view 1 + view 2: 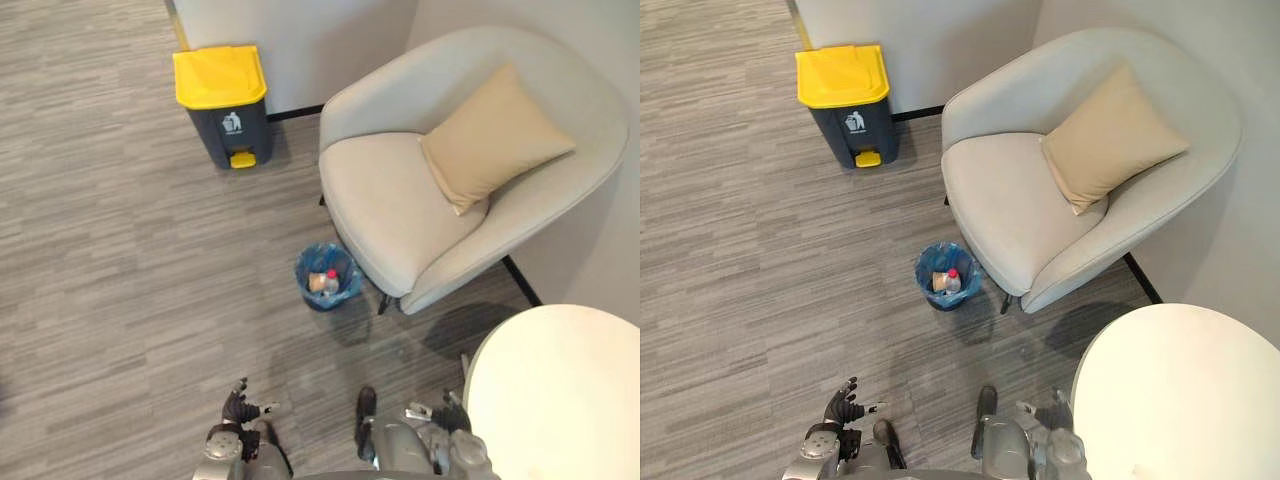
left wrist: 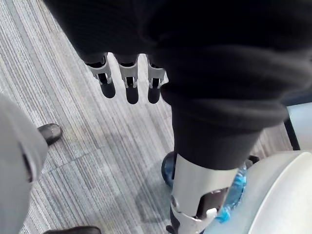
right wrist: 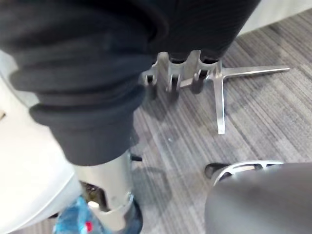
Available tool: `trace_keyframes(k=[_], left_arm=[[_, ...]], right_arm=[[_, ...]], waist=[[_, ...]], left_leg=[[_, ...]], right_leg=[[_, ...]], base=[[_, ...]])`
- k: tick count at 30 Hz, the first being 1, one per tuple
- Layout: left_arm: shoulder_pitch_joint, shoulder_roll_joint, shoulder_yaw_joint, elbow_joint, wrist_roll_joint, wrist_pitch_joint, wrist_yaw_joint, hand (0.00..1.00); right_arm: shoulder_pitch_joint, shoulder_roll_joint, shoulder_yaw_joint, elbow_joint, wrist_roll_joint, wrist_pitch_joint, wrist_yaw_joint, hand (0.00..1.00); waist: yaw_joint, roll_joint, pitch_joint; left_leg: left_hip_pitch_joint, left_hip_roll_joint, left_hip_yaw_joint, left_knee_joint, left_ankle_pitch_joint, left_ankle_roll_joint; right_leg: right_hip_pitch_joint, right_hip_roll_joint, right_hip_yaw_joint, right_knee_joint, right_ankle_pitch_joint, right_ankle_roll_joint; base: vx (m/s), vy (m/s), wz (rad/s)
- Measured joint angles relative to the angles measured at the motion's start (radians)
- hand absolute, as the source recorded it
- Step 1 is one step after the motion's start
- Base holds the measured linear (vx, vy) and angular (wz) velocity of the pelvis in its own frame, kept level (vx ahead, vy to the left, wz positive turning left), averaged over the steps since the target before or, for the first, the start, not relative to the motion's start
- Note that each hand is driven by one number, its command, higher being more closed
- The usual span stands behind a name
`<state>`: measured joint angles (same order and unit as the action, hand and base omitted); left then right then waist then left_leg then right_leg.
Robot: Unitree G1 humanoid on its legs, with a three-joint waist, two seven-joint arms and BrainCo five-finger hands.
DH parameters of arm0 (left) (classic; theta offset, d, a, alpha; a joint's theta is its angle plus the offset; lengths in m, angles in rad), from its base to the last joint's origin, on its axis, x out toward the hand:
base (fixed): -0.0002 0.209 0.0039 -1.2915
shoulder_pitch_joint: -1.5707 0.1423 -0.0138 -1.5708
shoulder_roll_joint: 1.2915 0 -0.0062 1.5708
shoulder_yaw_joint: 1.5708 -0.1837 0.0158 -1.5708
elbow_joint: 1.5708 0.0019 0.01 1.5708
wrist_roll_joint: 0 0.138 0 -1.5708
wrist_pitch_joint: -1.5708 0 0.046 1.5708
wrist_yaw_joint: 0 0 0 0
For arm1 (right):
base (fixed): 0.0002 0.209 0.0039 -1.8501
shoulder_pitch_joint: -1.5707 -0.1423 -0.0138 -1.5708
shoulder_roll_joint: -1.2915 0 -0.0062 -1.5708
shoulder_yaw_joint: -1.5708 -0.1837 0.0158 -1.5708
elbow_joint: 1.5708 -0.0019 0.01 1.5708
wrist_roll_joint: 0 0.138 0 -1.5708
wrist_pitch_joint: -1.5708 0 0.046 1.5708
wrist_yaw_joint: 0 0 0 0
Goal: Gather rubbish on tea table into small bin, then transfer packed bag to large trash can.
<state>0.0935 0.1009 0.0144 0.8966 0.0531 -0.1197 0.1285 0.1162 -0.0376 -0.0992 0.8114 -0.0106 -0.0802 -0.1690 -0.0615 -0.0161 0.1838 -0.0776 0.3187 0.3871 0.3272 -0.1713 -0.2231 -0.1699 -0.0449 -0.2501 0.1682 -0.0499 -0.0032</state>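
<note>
Bin (image 1: 318, 302) round, blue-lined, armchair (image 1: 400, 200) curved, upholstered

Left hand (image 1: 238, 406) hangs low, fingers (image 2: 127, 78) straight, relaxed. Right hand (image 1: 440, 412) likewise low, fingers (image 3: 170, 77) loosely extended.

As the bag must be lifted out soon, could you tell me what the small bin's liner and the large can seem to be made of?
Liner: probably thin blue plastic film, with crinkled, slightly glossy folds. Large can: seemingly hard moulded plastic, matte dark-grey body, smooth yellow lid and pedal.
</note>
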Motion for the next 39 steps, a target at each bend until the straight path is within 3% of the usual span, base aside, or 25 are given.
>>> trace_keyframes(k=[1, 2, 3, 4, 5, 7, 8, 9, 10, 11, 12, 13, 14, 15, 18, 19, 22, 24, 25, 26, 29, 34, 35, 37, 39], left_arm=[[0.006, -0.004, 0.009, -0.002, 0.000, 0.003, -0.002, 0.00], [0.013, -0.016, 0.022, -0.018, -0.001, 0.003, -0.003, 0.00], [0.015, -0.019, 0.032, -0.029, -0.001, 0.000, -0.001, 0.00], [0.015, -0.017, 0.037, -0.042, -0.002, -0.001, 0.003, 0.00], [0.014, -0.023, 0.036, -0.045, -0.004, -0.008, 0.004, 0.00], [0.009, -0.031, 0.036, -0.046, -0.006, -0.013, 0.006, 0.00], [0.003, -0.038, 0.036, -0.049, -0.009, -0.015, 0.008, 0.00], [0.003, -0.038, 0.035, -0.051, -0.013, -0.015, 0.008, 0.00], [0.004, -0.040, 0.035, -0.052, -0.020, -0.015, 0.008, 0.00], [0.008, -0.047, 0.036, -0.051, -0.033, -0.016, 0.009, 0.00], [0.008, -0.048, 0.036, -0.051, -0.043, -0.016, 0.009, 0.00], [-0.001, -0.042, 0.037, -0.052, -0.044, -0.016, 0.011, 0.00], [-0.008, -0.023, 0.036, -0.053, -0.044, -0.017, 0.012, 0.00], [-0.008, -0.018, 0.035, -0.053, -0.044, -0.017, 0.012, 0.00], [0.001, -0.006, 0.034, -0.052, -0.044, -0.015, 0.027, 0.00], [0.001, 0.004, 0.029, -0.056, -0.044, -0.015, 0.028, 0.00], [-0.004, 0.037, 0.026, -0.084, -0.044, -0.017, 0.032, 0.00], [-0.009, 0.041, 0.022, -0.084, -0.042, -0.019, 0.037, 0.00], [-0.014, 0.038, 0.017, -0.078, -0.042, -0.018, 0.044, 0.00], [-0.014, 0.020, 0.009, -0.081, -0.041, -0.022, 0.047, 0.00], [-0.004, -0.007, -0.013, -0.064, -0.039, -0.023, 0.046, 0.00], [-0.034, -0.021, -0.027, -0.059, -0.033, -0.034, 0.046, 0.00], [-0.058, -0.020, -0.037, -0.064, -0.033, -0.042, 0.047, 0.00], [-0.097, -0.019, -0.054, -0.073, -0.037, -0.046, 0.049, 0.00], [-0.136, -0.022, -0.054, -0.085, -0.042, -0.046, 0.053, 0.00]], right_arm=[[0.001, 0.020, 0.000, 0.003, 0.000, 0.000, -0.002, 0.00], [0.004, 0.020, -0.001, 0.004, -0.001, 0.001, -0.003, 0.00], [0.004, 0.019, -0.001, 0.002, 0.000, 0.002, -0.001, 0.00], [-0.004, 0.018, -0.001, -0.001, 0.000, 0.002, -0.004, 0.00], [-0.014, 0.014, -0.002, 0.006, 0.000, 0.001, -0.006, 0.00], [-0.040, 0.000, -0.005, 0.008, 0.000, 0.001, -0.008, 0.00], [-0.052, -0.005, -0.006, 0.008, 0.000, 0.001, -0.010, 0.00], [-0.056, -0.005, -0.008, 0.008, 0.000, 0.001, -0.013, 0.00], [-0.060, -0.009, -0.009, 0.009, 0.000, 0.000, -0.025, 0.00], [-0.064, -0.018, -0.008, 0.011, 0.000, 0.000, -0.034, 0.00], [-0.066, -0.022, -0.008, 0.015, -0.001, 0.000, -0.037, 0.00], [-0.069, -0.014, 0.000, 0.020, -0.004, 0.000, -0.045, 0.00], [-0.070, -0.002, 0.005, 0.020, -0.035, 0.000, -0.044, 0.00], [-0.072, -0.001, 0.010, 0.020, -0.049, 0.000, -0.044, 0.00], [-0.087, -0.007, 0.069, 0.018, -0.122, 0.001, -0.043, 0.00], [-0.099, -0.006, 0.111, 0.013, -0.160, 0.001, -0.042, 0.00], [-0.132, -0.011, 0.147, -0.016, -0.223, -0.003, -0.043, 0.00], [-0.153, -0.016, 0.152, -0.036, -0.259, -0.004, -0.047, 0.00], [-0.163, -0.030, 0.165, -0.048, -0.278, -0.009, -0.047, 0.00], [-0.167, -0.045, 0.186, -0.052, -0.311, -0.013, -0.050, 0.00], [-0.174, -0.056, 0.260, -0.053, -0.413, -0.020, -0.049, 0.00], [-0.210, -0.067, 0.357, -0.052, -0.524, -0.022, -0.056, 0.00], [-0.238, -0.073, 0.378, -0.051, -0.547, -0.021, -0.068, 0.00], [-0.301, -0.101, 0.394, -0.041, -0.574, -0.021, -0.079, 0.00], [-0.382, -0.119, 0.407, -0.020, -0.600, -0.020, -0.092, 0.00]], waist=[[0.020, 0.005, 0.002], [0.031, 0.011, 0.005], [0.034, 0.000, -0.002], [0.049, -0.014, 0.004], [0.058, -0.008, 0.004], [0.064, -0.001, 0.007], [0.077, -0.002, 0.008], [0.081, -0.004, 0.009], [0.080, -0.001, 0.011], [0.087, 0.016, 0.011], [0.095, 0.023, 0.007], [0.108, -0.002, 0.009], [0.106, -0.033, 0.009], [0.106, -0.041, 0.009], [0.104, -0.045, 0.014], [0.103, -0.040, 0.015], [0.103, -0.032, 0.020], [0.105, -0.038, 0.020], [0.103, -0.030, 0.027], [0.107, -0.017, 0.028], [0.111, -0.013, 0.033], [0.115, -0.009, 0.071], [0.131, 0.004, 0.085], [0.131, 0.026, 0.128], [0.136, 0.051, 0.194]], left_leg=[[-0.056, 0.055, -0.053, 0.197, 0.020, 0.028], [-0.098, 0.076, -0.092, 0.325, 0.062, 0.052], [-0.128, 0.087, -0.122, 0.403, 0.107, 0.064], [-0.182, 0.078, -0.161, 0.495, 0.074, 0.060], [-0.217, 0.039, -0.173, 0.506, -0.001, 0.072], [-0.256, -0.023, -0.175, 0.422, -0.030, 0.098], [-0.269, -0.081, -0.185, 0.289, -0.028, 0.095], [-0.269, -0.106, -0.198, 0.226, -0.023, 0.091], [-0.260, -0.146, -0.226, 0.099, -0.009, 0.079], [-0.257, -0.169, -0.269, 0.023, 0.057, 0.111], [-0.253, -0.174, -0.283, 0.037, 0.094, 0.142], [-0.247, -0.187, -0.265, 0.080, 0.079, 0.191], [-0.232, -0.215, -0.242, 0.105, 0.022, 0.199], [-0.222, -0.225, -0.233, 0.110, 0.009, 0.208], [-0.141, -0.270, -0.200, 0.102, -0.033, 0.260], [-0.109, -0.275, -0.204, 0.084, -0.037, 0.265], [-0.079, -0.276, -0.247, 0.045, -0.034, 0.261], [-0.079, -0.289, -0.270, 0.051, -0.034, 0.261], [-0.079, -0.302, -0.294, 0.065, -0.036, 0.257], [-0.078, -0.297, -0.309, 0.060, -0.028, 0.243], [-0.063, -0.281, -0.315, 0.039, -0.020, 0.228], [-0.096, -0.272, -0.349, 0.095, -0.003, 0.201], [-0.122, -0.274, -0.363, 0.110, -0.001, 0.198], [-0.165, -0.281, -0.375, 0.129, 0.015, 0.173], [-0.193, -0.279, -0.387, 0.164, 0.018, 0.170]], right_leg=[[0.027, 0.024, 0.005, 0.025, -0.031, -0.006], [0.044, 0.029, 0.015, 0.040, -0.049, -0.020], [0.066, 0.031, 0.026, 0.043, -0.061, -0.024], [0.093, 0.025, 0.047, 0.044, -0.079, -0.028], [0.115, 0.013, 0.071, 0.035, -0.087, -0.032], [0.134, 0.001, 0.095, 0.011, -0.086, -0.028], [0.148, -0.008, 0.112, -0.004, -0.077, -0.013], [0.156, -0.012, 0.117, -0.011, -0.079, -0.010], [0.172, -0.013, 0.126, -0.023, -0.087, 0.009], [0.181, 0.000, 0.148, -0.011, -0.114, 0.043], [0.182, 0.000, 0.159, 0.002, -0.126, 0.053], [0.184, -0.021, 0.178, 0.035, -0.154, 0.079], [0.171, -0.062, 0.181, 0.106, -0.189, 0.105], [0.158, -0.074, 0.183, 0.152, -0.199, 0.114], [0.058, -0.138, 0.198, 0.442, -0.208, 0.141], [0.041, -0.132, 0.196, 0.462, -0.239, 0.132], [0.014, -0.081, 0.166, 0.357, -0.250, 0.117], [0.009, -0.073, 0.146, 0.224, -0.211, 0.084], [0.017, -0.077, 0.130, 0.182, -0.148, 0.075], [0.030, -0.071, 0.111, 0.166, -0.134, 0.061], [0.078, -0.055, 0.083, 0.119, -0.130, 0.055], [0.105, -0.049, 0.033, 0.124, -0.117, 0.035], [0.083, -0.051, 0.013, 0.136, -0.117, 0.034], [0.044, -0.065, -0.016, 0.179, -0.118, 0.034], [-0.052, -0.083, -0.023, 0.338, -0.142, 0.032]], base=[[0.26, -0.177, -0.49], [0.21, -0.182, -0.34], [0.19, -0.114, -0.21], [0.28, -0.040, -0.30], [0.22, -0.024, -0.37], [0.28, 0.039, -0.48], [0.25, 0.068, -0.48], [0.28, 0.136, -0.42], [0.30, 0.186, -0.45], [0.36, 0.246, -0.53], [0.32, 0.260, -0.64], [0.33, 0.255, -0.46], [0.32, 0.242, -0.33], [0.31, 0.226, -0.17], [0.35, 0.213, -0.03], [0.30, 0.098, 0.19], [0.26, 0.004, 0.45], [0.20, -0.082, 0.54], [0.21, -0.097, 0.61], [0.24, -0.118, 0.48], [0.20, -0.122, 0.18], [0.08, -0.059, 0.25], [0.03, -0.028, 0.49], [0.00, -0.002, 0.59], [-0.08, -0.003, 0.33]])
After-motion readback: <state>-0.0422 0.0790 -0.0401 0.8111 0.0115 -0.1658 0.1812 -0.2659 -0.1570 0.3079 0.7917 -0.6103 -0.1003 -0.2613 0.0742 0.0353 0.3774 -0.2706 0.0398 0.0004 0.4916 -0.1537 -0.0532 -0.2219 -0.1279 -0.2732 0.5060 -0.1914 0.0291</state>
